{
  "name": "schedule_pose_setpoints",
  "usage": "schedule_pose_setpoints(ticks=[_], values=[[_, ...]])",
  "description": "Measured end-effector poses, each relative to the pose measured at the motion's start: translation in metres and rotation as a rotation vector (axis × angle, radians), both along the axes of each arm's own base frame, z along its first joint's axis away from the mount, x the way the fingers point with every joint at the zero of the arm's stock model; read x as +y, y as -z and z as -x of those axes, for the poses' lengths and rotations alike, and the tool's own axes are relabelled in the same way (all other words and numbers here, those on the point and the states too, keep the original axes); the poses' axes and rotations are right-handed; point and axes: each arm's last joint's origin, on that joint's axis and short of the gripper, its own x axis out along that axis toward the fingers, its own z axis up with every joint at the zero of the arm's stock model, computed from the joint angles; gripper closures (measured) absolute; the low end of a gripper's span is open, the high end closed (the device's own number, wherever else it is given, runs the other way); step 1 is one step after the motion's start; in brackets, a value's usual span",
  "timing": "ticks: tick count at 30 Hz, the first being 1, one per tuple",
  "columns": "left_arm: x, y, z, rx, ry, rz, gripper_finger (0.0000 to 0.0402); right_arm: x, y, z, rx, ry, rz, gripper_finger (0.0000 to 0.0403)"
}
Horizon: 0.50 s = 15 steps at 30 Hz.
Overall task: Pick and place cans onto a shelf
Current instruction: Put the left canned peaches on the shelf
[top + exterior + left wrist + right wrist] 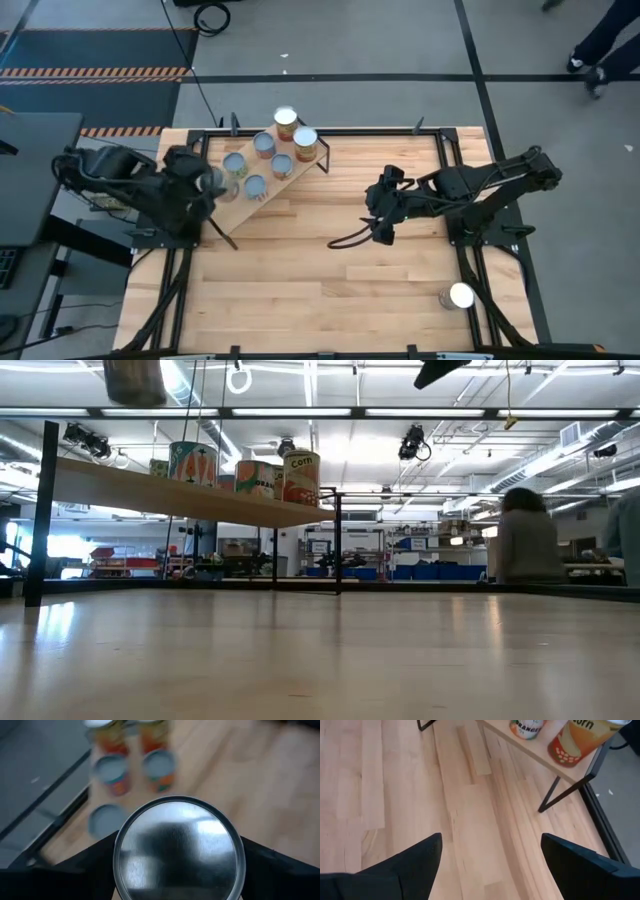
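Observation:
The shelf (268, 170), a tilted light-wood plank on black legs, stands at the table's far left with several cans (282, 165) upright on it. It also shows in the low view (180, 495). My left gripper (214, 183) is over the shelf's left end, shut on a can (180, 847) with a shiny silver top. In the low view this can (133, 380) hangs above the shelf. My right gripper (380, 222) is open and empty above the table's middle, and its wrist view (490, 857) shows bare tabletop between the fingers. One more can (460, 296) stands at the near right. My left gripper pinches the can's side wall (119, 860) between its two fingers (92, 867), one on each side just below the silver top. The can is upright and lifted clear, above the shelf's left end.
Black rails (455, 150) frame the tabletop. The shelf's right corner, with an orange-labelled can (572, 740) on it, lies beyond my right gripper. A person (525, 545) sits in the room behind the table. Bare wood (300, 280) fills the near middle.

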Motion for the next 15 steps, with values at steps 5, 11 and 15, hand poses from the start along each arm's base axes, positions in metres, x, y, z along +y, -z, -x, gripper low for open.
schedule_pose_setpoints(ticks=[5,11,15], values=[[0.016,0.033,0.022,0.077,-0.047,0.027,0.0089,0.0,0.005,0.001,0.019,-0.005,0.0,0.0055],[0.029,0.053,0.039,0.101,-0.111,0.033,0.0089,-0.001,0.005,0.001,0.033,-0.009,0.009,0.0055],[0.034,0.064,0.041,0.147,-0.145,0.007,0.0089,-0.005,0.005,0.0,0.035,-0.002,0.015,0.0055]])
